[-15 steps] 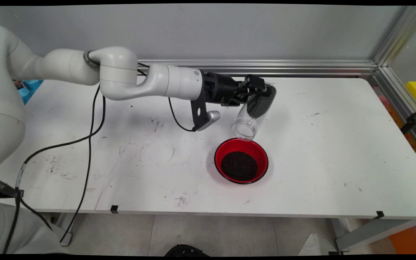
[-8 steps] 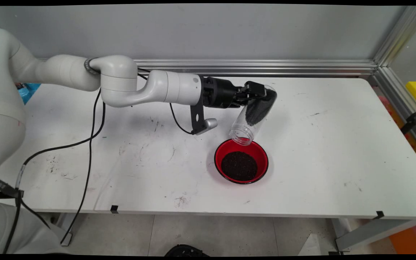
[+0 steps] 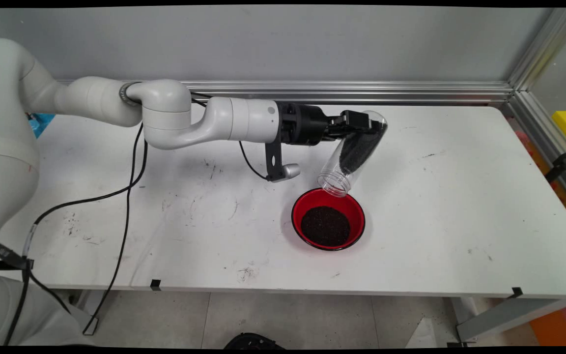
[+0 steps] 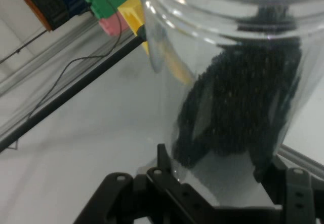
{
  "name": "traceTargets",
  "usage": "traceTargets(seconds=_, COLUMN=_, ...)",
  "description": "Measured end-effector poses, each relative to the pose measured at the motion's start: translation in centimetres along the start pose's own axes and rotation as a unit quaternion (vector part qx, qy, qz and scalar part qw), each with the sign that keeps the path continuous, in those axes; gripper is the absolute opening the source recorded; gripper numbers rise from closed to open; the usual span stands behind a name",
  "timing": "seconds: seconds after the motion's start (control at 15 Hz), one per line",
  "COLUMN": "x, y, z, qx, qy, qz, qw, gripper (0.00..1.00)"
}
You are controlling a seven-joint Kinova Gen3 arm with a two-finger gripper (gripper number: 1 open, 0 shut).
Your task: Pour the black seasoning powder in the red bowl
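Main view, gripper: black two-finger gripper [image 3: 361, 123] clamped on the closed end of a clear plastic jar [image 3: 354, 152], held above the white table [image 3: 460, 206].
Main view, jar: tilted, open mouth pointing down-left, rim just above the far edge of the red bowl [image 3: 328, 219]; can't tell if rim and bowl touch.
Main view, contents: dark granules [image 3: 356, 147] sit in the jar's upper part near the fingers; neck section looks clear.
Main view, bowl: on the table, holds a mound of the same dark granules [image 3: 325, 226].
Main view, hidden: jar base partly covered by the gripper; black cables [image 3: 126, 191] run off the near table edge.
Hand view, gripper: gripper [image 4: 212, 183] fingers pressed against either side of the jar [image 4: 228, 82]; fingertips hidden behind the plastic.
Hand view, jar: fills the right half of the frame, mouth cut off at the top edge; granules [image 4: 238, 112] piled against the wall.
Hand view, background: blurred table [image 4: 76, 148], coloured blocks top-left hard to identify; bowl not visible.
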Motion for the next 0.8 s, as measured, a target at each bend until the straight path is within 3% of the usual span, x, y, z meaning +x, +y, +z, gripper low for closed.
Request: traceTargets(seconds=0.8, x=0.77, y=0.25, z=1.05, qx=0.025, qy=-0.017, qz=0.066, qw=0.9974, gripper=0.0)
